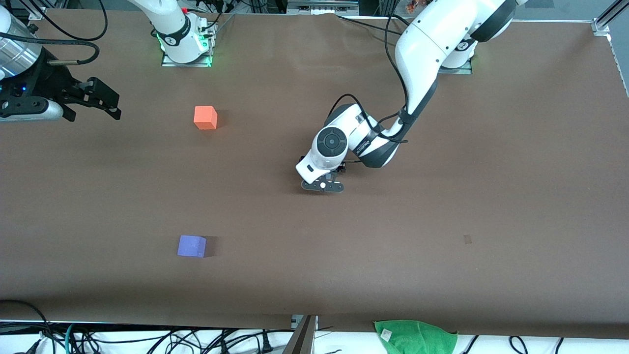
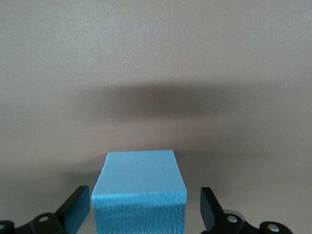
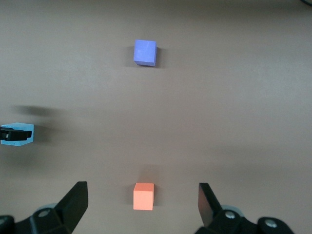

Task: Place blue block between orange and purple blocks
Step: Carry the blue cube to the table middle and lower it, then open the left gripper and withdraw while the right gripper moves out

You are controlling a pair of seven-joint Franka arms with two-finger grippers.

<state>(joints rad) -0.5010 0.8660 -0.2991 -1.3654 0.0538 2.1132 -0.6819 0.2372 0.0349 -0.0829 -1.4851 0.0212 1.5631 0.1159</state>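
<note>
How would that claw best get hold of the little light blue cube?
From straight above, on two opposite flat sides. The blue block is a plain cube sitting flat on the table, and the left claw already has an open finger at each side.

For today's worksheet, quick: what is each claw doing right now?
Left claw: open, fingers either side of the blue block, not yet clamped.
Right claw: open, empty, waiting high over the orange block.

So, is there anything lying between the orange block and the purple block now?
No. In the front view only bare table lies between the orange block and the purple block; the right wrist view agrees.
</note>
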